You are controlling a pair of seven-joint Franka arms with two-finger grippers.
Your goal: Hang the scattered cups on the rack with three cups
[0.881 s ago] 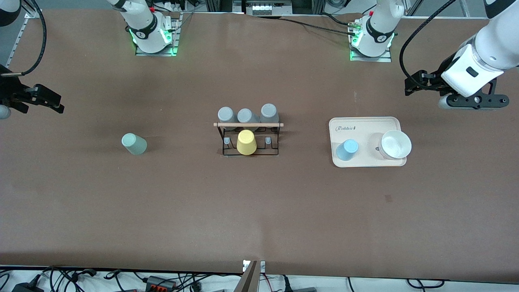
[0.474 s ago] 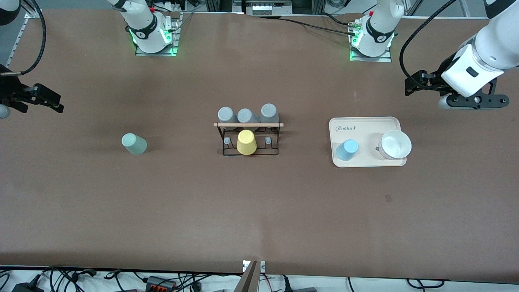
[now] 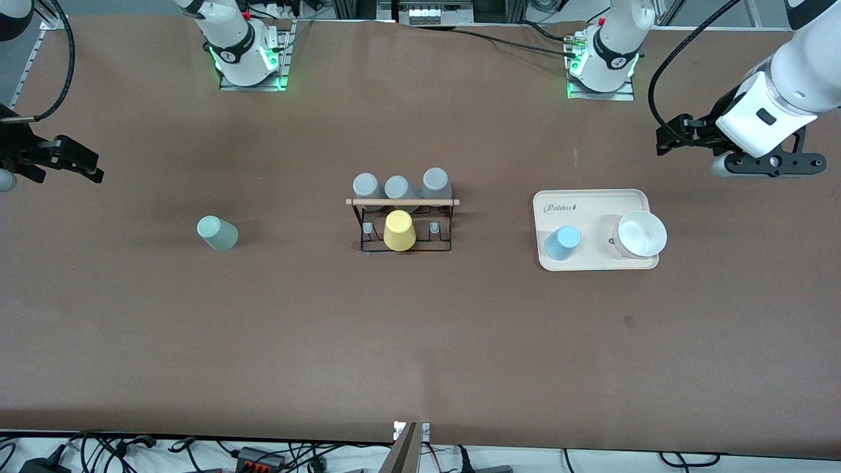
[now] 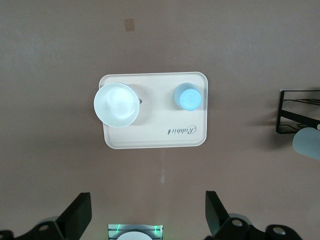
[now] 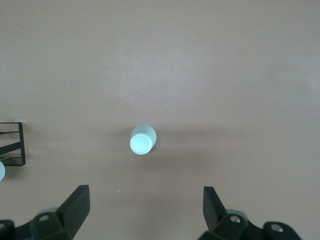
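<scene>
Brown and matte, the table surface (image 3: 420, 341) carries few things, and I count them one by one. One small black wire-frame rack (image 3: 404, 223) with a light wooden rod across its top stands in the middle of the table. Three grey cups (image 3: 399, 186) sit upside down in a row on its pegs, on the side nearer to the robots' bases, and one yellow cup (image 3: 399, 230) sits upside down on the middle peg of the row nearer to the front camera. Two short pegs, one beside the yellow cup on each side, are bare.

Two cups are scattered. One pale mint green tapered cup (image 3: 217, 232) stands upside down on the bare table, toward the right arm's end, well apart from the rack. One light blue tapered cup (image 3: 562, 242) stands upside down on one cream rectangular tray (image 3: 594, 197), toward the left arm's end. One white round bowl (image 3: 640, 234) sits on the same tray, beside the blue cup.

Two grippers are up in the air. The left gripper (image 4: 147, 215) hangs over the table just beside the tray, fingers spread wide and holding nothing. The right gripper (image 5: 145, 212) hangs over the table near the mint cup, fingers also wide apart and empty.

Cables lie along the table edges.
</scene>
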